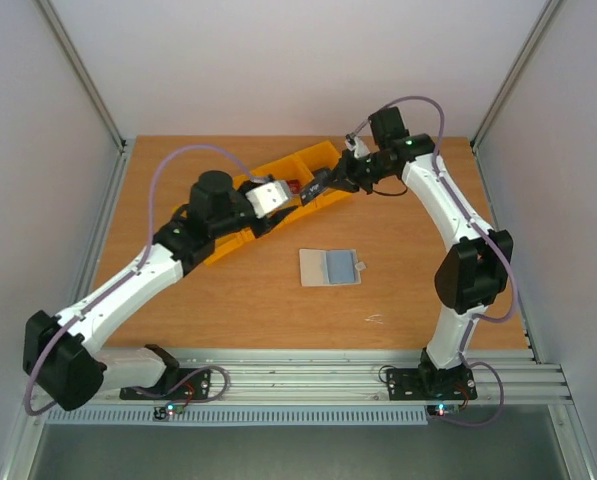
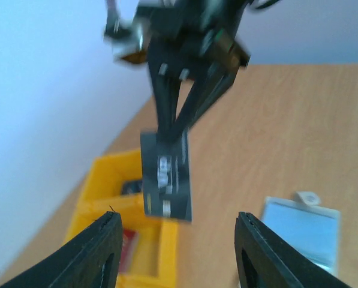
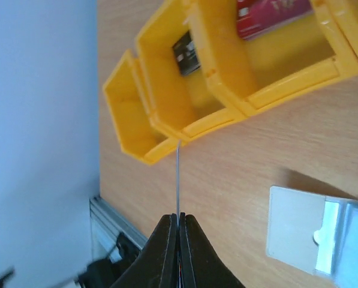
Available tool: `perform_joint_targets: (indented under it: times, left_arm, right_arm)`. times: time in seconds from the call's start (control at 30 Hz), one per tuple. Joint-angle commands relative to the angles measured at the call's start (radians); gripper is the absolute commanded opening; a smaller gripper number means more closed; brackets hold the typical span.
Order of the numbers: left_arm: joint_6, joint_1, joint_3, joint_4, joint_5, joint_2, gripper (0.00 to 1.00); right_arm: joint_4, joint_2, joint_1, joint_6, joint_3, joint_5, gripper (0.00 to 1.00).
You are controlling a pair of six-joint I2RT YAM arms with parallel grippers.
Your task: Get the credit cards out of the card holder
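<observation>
My right gripper (image 3: 178, 217) is shut on a dark grey-black credit card (image 2: 167, 177), which shows edge-on in the right wrist view (image 3: 177, 180). It holds the card in the air over the near rim of the yellow bins (image 1: 313, 155). My left gripper (image 2: 179, 240) is open and empty, near and facing the held card. The card holder (image 1: 330, 267) lies open and flat on the table, apart from both grippers; it also shows in the right wrist view (image 3: 310, 240). A red card (image 3: 268, 15) lies in one bin. Another dark card (image 3: 186, 53) lies in the bin beside it.
The row of joined yellow bins (image 3: 167, 108) runs diagonally across the back middle of the table, under both grippers. The left arm (image 1: 128, 285) stretches from the near left corner. The wooden table (image 1: 418, 290) ends at a metal rail in front.
</observation>
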Motion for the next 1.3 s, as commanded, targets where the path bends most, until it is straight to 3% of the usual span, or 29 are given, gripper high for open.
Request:
perform_joint_targets:
  times: [0.0, 0.1, 0.27, 0.6, 0.8, 1.03, 1.27]
  left_arm:
    - [0.278, -0.106, -0.020, 0.289, -0.310, 0.074, 0.53]
    - [0.382, -0.113, -0.012, 0.370, -0.320, 0.126, 0.54]
    - [0.524, -0.120, -0.005, 0.447, -0.332, 0.205, 0.51]
    - [0.376, -0.124, 0.035, 0.283, -0.261, 0.224, 0.51]
    - [0.403, -0.120, 0.065, 0.296, -0.339, 0.257, 0.36]
    - [0.446, -0.111, 0.072, 0.285, -0.361, 0.278, 0.32]
    - [0.506, -0.092, 0.087, 0.338, -0.373, 0.299, 0.14]
  right_arm:
    - [0.274, -0.076, 0.034, 0.397, -0.114, 0.113, 0.01]
    - [0.349, -0.143, 0.057, 0.511, -0.206, 0.221, 0.01]
    - [0.470, -0.212, 0.107, 0.650, -0.334, 0.270, 0.01]
    - [0.457, -0.230, 0.143, 0.624, -0.300, 0.314, 0.01]
    - [0.431, -0.196, 0.157, 0.589, -0.241, 0.285, 0.01]
    - [0.443, -0.189, 0.157, 0.588, -0.235, 0.263, 0.01]
    - [0.461, -0.182, 0.158, 0.587, -0.237, 0.236, 0.01]
